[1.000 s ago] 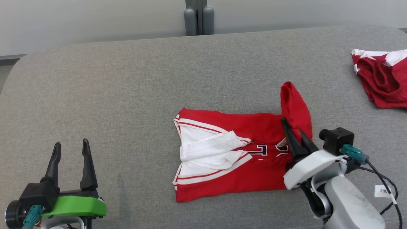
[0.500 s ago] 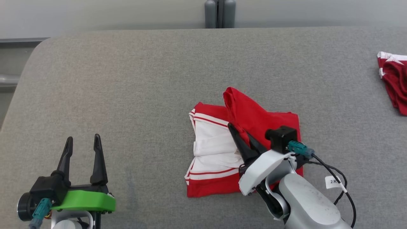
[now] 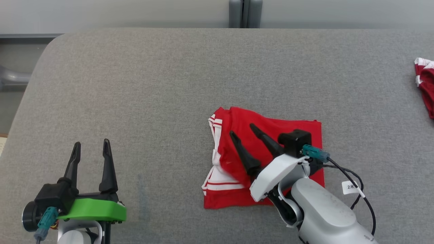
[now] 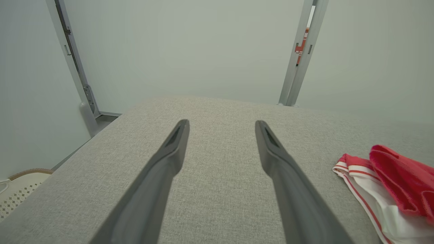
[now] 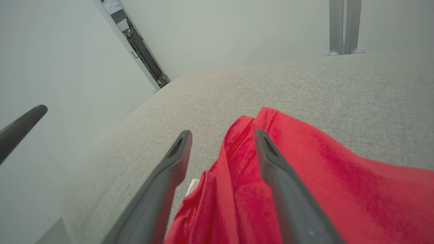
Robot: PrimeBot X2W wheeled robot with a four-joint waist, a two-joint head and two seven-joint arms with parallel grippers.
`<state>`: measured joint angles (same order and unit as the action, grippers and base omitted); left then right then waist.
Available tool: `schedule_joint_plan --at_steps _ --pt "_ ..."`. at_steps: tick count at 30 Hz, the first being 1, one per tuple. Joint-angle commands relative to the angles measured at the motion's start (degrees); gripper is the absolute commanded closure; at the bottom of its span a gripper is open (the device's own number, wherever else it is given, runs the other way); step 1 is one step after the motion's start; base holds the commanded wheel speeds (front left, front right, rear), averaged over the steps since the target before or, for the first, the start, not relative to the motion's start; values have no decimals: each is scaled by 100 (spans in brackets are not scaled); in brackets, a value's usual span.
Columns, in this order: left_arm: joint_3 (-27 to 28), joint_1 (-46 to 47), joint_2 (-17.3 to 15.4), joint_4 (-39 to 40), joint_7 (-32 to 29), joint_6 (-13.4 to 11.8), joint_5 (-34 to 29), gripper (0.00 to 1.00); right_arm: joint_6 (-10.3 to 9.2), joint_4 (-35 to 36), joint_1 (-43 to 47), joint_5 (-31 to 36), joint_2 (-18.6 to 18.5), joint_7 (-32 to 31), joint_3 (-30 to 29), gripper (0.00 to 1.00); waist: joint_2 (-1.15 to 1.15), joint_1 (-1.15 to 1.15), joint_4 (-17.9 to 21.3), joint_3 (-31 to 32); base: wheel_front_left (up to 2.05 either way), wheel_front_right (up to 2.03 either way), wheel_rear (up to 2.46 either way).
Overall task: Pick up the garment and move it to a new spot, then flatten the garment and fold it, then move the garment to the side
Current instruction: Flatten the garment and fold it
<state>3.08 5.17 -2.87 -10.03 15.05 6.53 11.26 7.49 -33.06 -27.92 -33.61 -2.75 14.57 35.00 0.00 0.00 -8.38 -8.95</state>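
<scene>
Garment folded flat, right gripper just above, fingers spread

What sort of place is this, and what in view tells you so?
Probably a robot test room for garment folding: a grey fabric-covered table, bare pale wall panels with metal posts, and a red-and-white garment laid out.

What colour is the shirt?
The shirt is red with white striped trim; head view shows it best.

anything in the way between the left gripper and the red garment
Nothing visible does: plain grey surface runs from the left gripper to the garment and its striped left edge. The right gripper sits open over the garment's middle, not in that gap.
</scene>
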Motion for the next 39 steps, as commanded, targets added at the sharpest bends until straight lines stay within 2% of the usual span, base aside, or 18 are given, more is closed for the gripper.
schedule_joint_plan --at_steps 1,6,14,19,25,39 --pt "17 -14 -8 -12 14 -23 16 0 0 -49 -72 156 -27 49 -131 0 0 0 82 57 0 0 0" --pt "88 -98 -8 8 14 -25 -37 0 0 282 149 579 -324 60 -896 0 0 0 268 165 0 0 0" --pt "223 -232 -9 28 14 1 -148 0 0 1432 1029 1408 -889 60 -2130 0 0 0 561 311 0 0 0" --pt "294 -322 -9 53 14 26 -242 0 0 2028 1687 1754 -861 61 -2548 0 0 0 707 392 0 0 0" --pt "339 -455 -8 91 14 41 -319 0 0 2518 2365 2031 -660 62 -2820 0 0 0 820 495 0 0 0" --pt "249 -872 -9 297 14 88 -445 0 0 2774 3038 2152 -500 62 -3141 0 0 0 778 788 0 0 0"
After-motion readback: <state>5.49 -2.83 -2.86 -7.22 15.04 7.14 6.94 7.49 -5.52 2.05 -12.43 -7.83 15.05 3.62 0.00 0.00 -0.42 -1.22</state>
